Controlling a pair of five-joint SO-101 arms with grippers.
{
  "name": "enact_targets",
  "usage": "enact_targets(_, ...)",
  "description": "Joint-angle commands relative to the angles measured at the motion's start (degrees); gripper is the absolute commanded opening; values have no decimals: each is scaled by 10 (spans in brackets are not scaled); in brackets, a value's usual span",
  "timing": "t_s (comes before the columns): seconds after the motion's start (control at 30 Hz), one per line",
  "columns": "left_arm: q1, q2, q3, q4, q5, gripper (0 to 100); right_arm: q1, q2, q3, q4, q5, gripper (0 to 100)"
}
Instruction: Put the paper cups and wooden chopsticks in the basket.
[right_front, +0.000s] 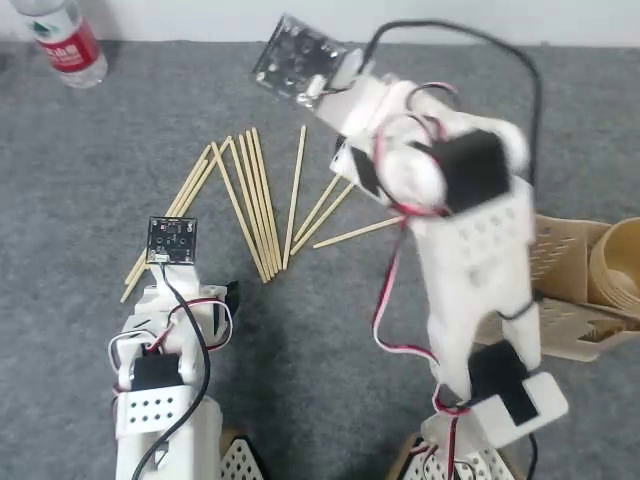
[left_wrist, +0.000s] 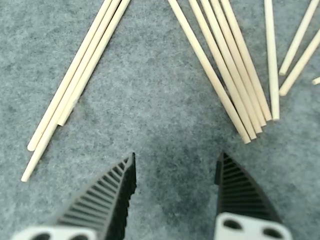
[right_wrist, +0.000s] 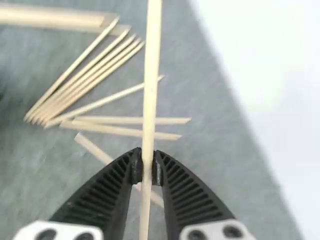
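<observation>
Hanging spread over bare grey worktop (left_wrist: 150, 125), the left claw (left_wrist: 177, 157) gripped nothing, and there was open felt right under its tips! Just ahead of it lay the pale wooden chopsticks: a bundle of three (left_wrist: 75, 80) slanting one way, a tight bundle of five (left_wrist: 225, 70) slanting the other, with a clear wedge of felt between them. The right claw (right_wrist: 147, 162) was pressed together on a single chopstick (right_wrist: 151, 75), pinching it partway along so that the stick ran on well past the tips, raised above the felt. Beneath it, more loose sticks (right_wrist: 85, 80) lay fanned and crossed. From the high view the scatter sat mid-worktop, with free felt between it and the arm bases. At the right edge stood the slatted wooden basket (right_front: 560, 255), with paper cups (right_front: 618, 262) nested inside. Farthest back, a water bottle (right_front: 65, 45) sat at the rear edge, where grey met white.
</observation>
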Motion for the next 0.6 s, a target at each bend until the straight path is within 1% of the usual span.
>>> enact_targets(0.0,5,-6,-2,-14,2,243,22,-38,-89,-3,-43,6)
enact_targets(0.2,5,-6,-2,-14,2,243,95,-41,-169,-1,-91,6)
enact_targets(0.3,5,-6,-2,-14,2,243,118,-42,-200,9,-120,6)
enact_targets(0.37,6,-6,-2,-14,2,243,123,-42,-224,22,-131,6)
enact_targets(0.57,6,-6,-2,-13,2,243,124,-43,-256,27,-133,6)
